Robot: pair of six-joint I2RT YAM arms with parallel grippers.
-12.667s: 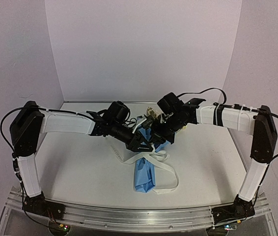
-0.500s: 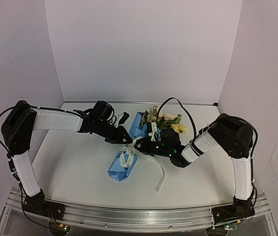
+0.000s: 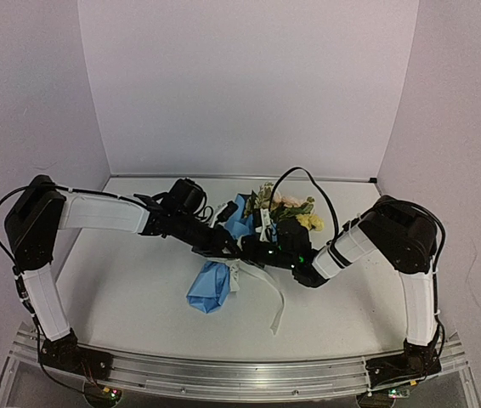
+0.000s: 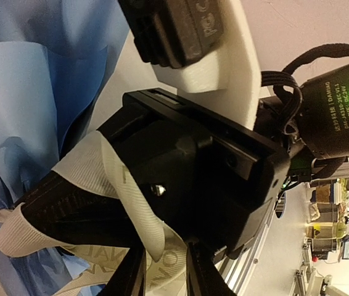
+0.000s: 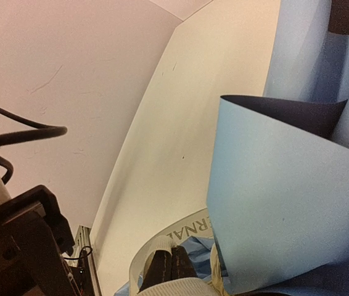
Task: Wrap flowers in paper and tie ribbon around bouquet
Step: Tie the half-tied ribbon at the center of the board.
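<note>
Ribbon (image 3: 242, 270) knot hid by tools.

Tool (image 5: 169, 266) pinches ribbon (image 5: 180, 237) — paper (image 5: 273, 203) beside.

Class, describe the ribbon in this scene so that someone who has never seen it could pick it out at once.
Start at the white table and find the blue paper bundle at its middle, where the two black grippers meet. The ribbon crosses that bundle and trails toward the near edge. It alone is narrow and off-white with faint print.
</note>
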